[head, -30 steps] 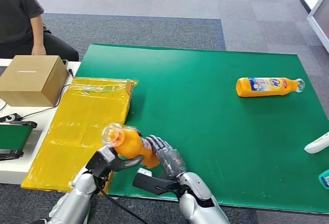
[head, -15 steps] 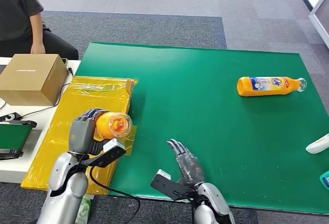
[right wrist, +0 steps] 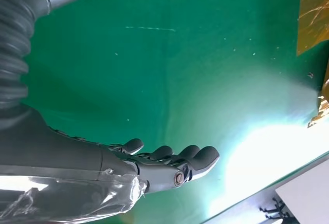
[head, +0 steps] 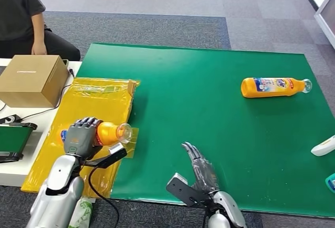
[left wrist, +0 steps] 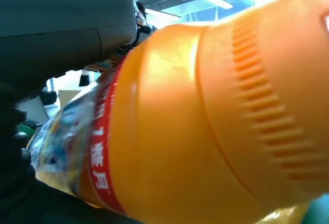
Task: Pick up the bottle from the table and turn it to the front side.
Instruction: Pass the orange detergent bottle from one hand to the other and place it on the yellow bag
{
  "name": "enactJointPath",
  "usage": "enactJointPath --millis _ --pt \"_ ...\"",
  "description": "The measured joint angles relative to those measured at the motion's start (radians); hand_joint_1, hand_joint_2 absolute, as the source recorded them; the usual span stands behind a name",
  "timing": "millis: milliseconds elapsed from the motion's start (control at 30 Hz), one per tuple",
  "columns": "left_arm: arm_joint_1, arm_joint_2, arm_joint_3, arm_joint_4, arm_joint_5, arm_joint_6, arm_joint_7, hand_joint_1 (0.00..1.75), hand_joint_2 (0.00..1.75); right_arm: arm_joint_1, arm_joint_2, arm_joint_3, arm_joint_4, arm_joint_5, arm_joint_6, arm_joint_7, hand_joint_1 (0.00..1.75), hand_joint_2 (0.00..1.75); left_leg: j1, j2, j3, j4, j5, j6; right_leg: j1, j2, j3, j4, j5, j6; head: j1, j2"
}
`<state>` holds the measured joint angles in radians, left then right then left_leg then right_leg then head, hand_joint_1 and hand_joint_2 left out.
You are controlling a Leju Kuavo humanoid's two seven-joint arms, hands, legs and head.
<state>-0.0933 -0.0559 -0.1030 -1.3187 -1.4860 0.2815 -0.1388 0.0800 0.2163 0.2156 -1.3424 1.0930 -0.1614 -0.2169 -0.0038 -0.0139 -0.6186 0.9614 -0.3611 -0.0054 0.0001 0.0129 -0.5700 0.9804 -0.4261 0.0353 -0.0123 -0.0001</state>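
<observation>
The robot's left hand point(head: 81, 136) grips an orange bottle point(head: 110, 133), its dark fingers point(head: 87, 123) wrapped over the body, so the bottle lies roughly level with its clear cap pointing away from the fingers toward the green mat. The held bottle sits above a crinkled yellow plastic sheet point(head: 85, 107) spread on the bench, just inside the sheet's edge where it meets the green mat point(head: 197, 113). In the left wrist view the bottle point(left wrist: 201, 126) is seen very close, its ribbed orange shoulder and a red label band blurred, with the grey thumb point(left wrist: 62, 23) to the left beside it. The right hand point(head: 201, 169) holds nothing, its fingers point(head: 192, 152) straight and spread slightly apart over the near edge of the green mat; the right wrist view shows that hand point(right wrist: 155, 165) flat, above bare green surface. Beyond the right fingers a broad stretch of open green mat runs to the far side. A second orange bottle point(head: 273, 87) lies on its side there, well apart from both hands, near the mat's far right corner. A brown cardboard box point(head: 33, 80) stands on the white bench point(head: 15, 170) beyond the left fingers, beside the yellow sheet's far edge. A seated person point(head: 23, 16) is behind the box.
</observation>
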Motion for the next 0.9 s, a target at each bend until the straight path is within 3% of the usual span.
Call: enactJointPath --millis 233,467,633,767,900 --pt "-0.06 0.045 0.0 0.198 -0.024 0.068 -0.02 0.0 1.75 0.01 0.0 -0.013 0.002 -0.053 0.012 -0.028 0.0 1.75 0.0 0.0 0.0 0.0 0.001 0.0 0.0 0.0 -0.001 0.0 0.0 0.0 0.0 0.0" --pt "-0.056 0.046 0.005 0.214 0.136 0.096 -0.137 0.0 1.75 0.013 0.0 -0.015 0.002 -0.065 0.012 -0.027 0.0 1.75 0.0 0.0 0.0 0.0 0.0 0.001 0.0 0.0 0.0 0.0 0.0 0.0 0.0 0.0" --pt "-0.007 0.021 0.04 0.111 0.351 0.094 -0.259 0.0 1.75 0.03 0.0 -0.018 -0.008 -0.068 0.01 -0.015 0.0 1.75 0.0 0.0 -0.001 0.0 0.0 0.0 0.0 0.0 0.0 0.0 0.0 0.0 0.0 0.0" --pt "0.045 -0.027 0.09 -0.041 0.531 0.065 -0.358 0.0 1.75 0.053 0.0 -0.022 -0.037 -0.066 0.011 -0.001 0.0 1.75 0.0 0.0 -0.001 0.0 0.0 0.0 0.0 0.0 -0.001 0.0 0.0 0.0 0.0 0.0" --pt "0.093 -0.086 0.146 -0.171 0.802 -0.086 -0.476 0.0 1.75 0.073 0.0 -0.027 -0.067 -0.066 0.008 0.002 0.0 1.75 0.0 0.0 -0.001 0.0 -0.001 0.001 0.0 0.0 0.0 0.0 -0.001 0.0 0.0 0.0"
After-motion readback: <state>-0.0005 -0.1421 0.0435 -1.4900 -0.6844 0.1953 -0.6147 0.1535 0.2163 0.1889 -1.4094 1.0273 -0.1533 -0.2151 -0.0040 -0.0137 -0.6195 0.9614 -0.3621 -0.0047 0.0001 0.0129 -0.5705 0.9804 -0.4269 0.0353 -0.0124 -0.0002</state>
